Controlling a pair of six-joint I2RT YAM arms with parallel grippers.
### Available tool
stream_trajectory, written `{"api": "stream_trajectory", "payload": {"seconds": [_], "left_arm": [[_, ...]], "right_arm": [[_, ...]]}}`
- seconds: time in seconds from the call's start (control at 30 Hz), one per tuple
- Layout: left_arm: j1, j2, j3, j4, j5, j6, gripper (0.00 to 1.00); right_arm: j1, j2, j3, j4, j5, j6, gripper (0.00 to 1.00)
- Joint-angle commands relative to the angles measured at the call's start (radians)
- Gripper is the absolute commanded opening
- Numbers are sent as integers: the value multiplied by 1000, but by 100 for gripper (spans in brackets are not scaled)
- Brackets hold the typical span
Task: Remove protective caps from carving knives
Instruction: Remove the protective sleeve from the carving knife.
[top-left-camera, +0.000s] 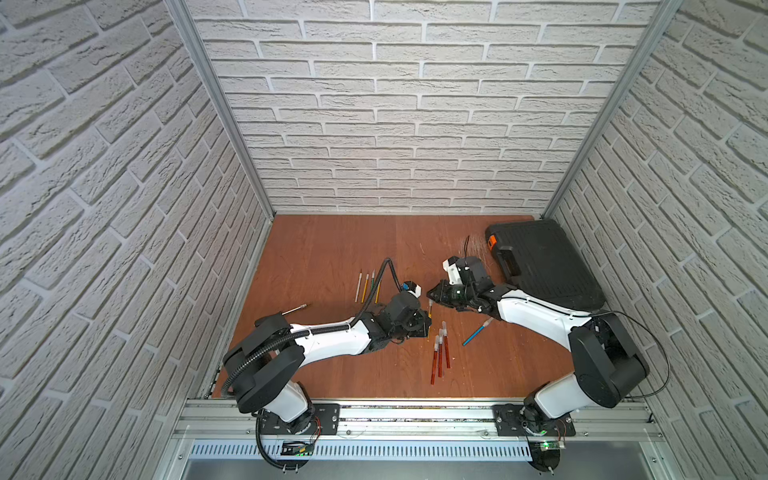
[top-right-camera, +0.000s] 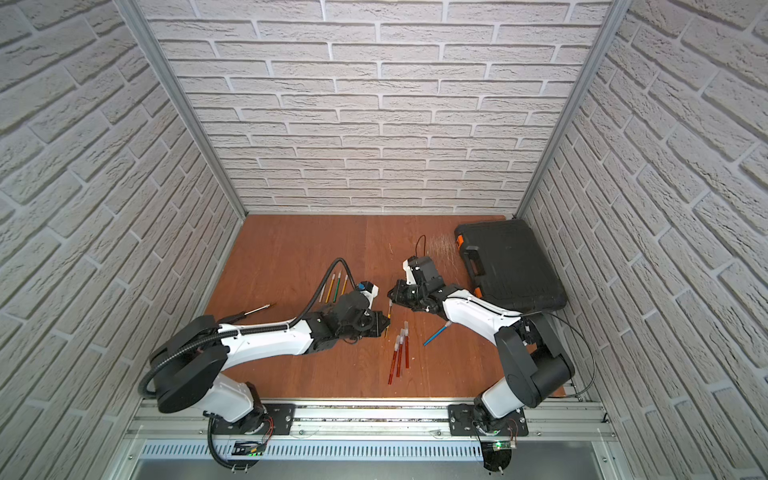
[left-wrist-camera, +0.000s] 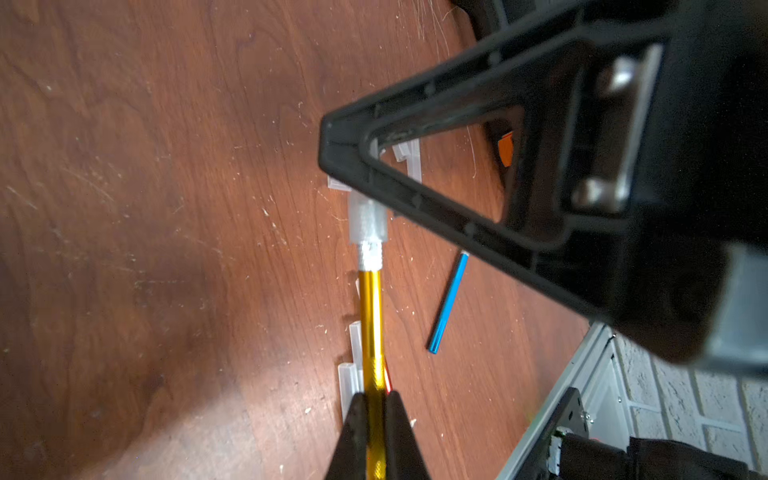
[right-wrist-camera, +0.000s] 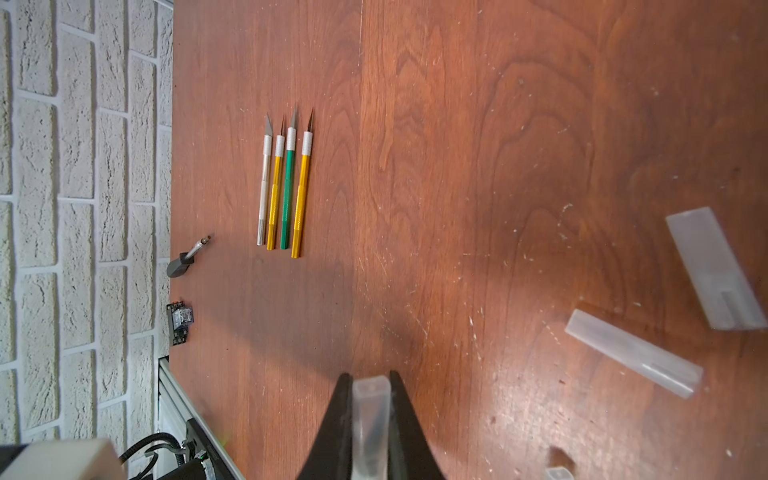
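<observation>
My left gripper (left-wrist-camera: 372, 399) is shut on the gold handle of a carving knife (left-wrist-camera: 371, 332), held above the table. A translucent protective cap (left-wrist-camera: 368, 220) sits over its silver collar and blade. My right gripper (right-wrist-camera: 370, 380) is shut on that cap (right-wrist-camera: 371, 411), with a dark blade showing inside. In both top views the two grippers (top-left-camera: 428, 320) (top-left-camera: 431, 296) meet tip to tip at mid-table, the knife (top-right-camera: 389, 313) between them. Three capped red knives (top-left-camera: 439, 353) and a capped blue knife (top-left-camera: 478, 331) lie nearer the front. Several uncapped knives (right-wrist-camera: 284, 183) lie in a row.
Two loose caps (right-wrist-camera: 631, 353) (right-wrist-camera: 715, 266) lie on the wooden table (top-left-camera: 332, 249) beside my right gripper. A black-handled screwdriver (top-left-camera: 295, 309) lies at the left. A black tool case (top-left-camera: 544, 266) fills the back right corner. Brick walls close in three sides.
</observation>
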Motion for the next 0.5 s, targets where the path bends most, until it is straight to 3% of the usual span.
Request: {"api": "stream_trajectory", "payload": {"seconds": [0.0, 0.47], "left_arm": [[-53, 3, 8, 22, 120, 6, 4], [-79, 20, 10, 68, 136, -28, 4]], "right_arm": [[-45, 4, 51, 121, 132, -23, 13], [-80, 9, 66, 134, 138, -28, 13]]}}
